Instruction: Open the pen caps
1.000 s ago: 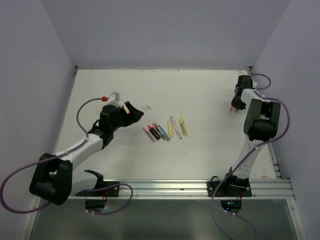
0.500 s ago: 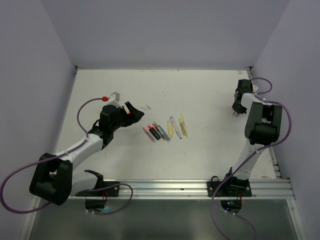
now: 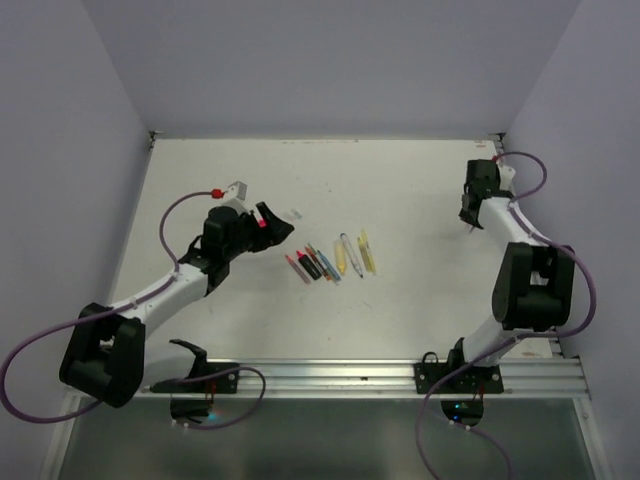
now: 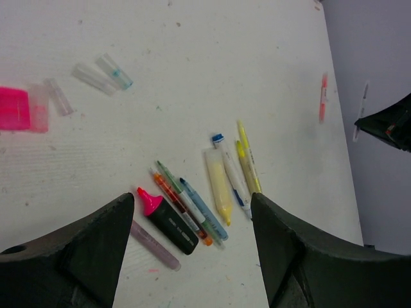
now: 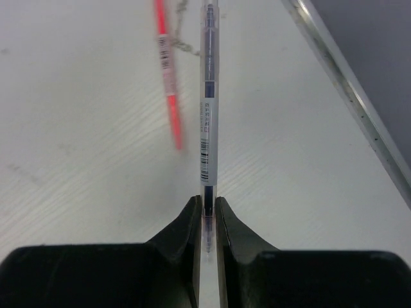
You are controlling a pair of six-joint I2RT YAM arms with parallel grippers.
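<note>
Jaws of the right gripper [image 5: 207,215] have just pinched shut on the end of a slim grey-clear plastic pen with a barcode label [image 5: 207,115], beside a thin red pen [image 5: 168,77] on the white table [image 5: 77,160] near its far right corner. The left gripper [image 4: 192,205] hangs spread wide and empty over the row of coloured pens and highlighters [image 4: 218,186], with loose clear and pink pen caps [image 4: 96,77] lying apart beyond them. One pen now seems secured for uncapping, but the free hand is well away.
</note>
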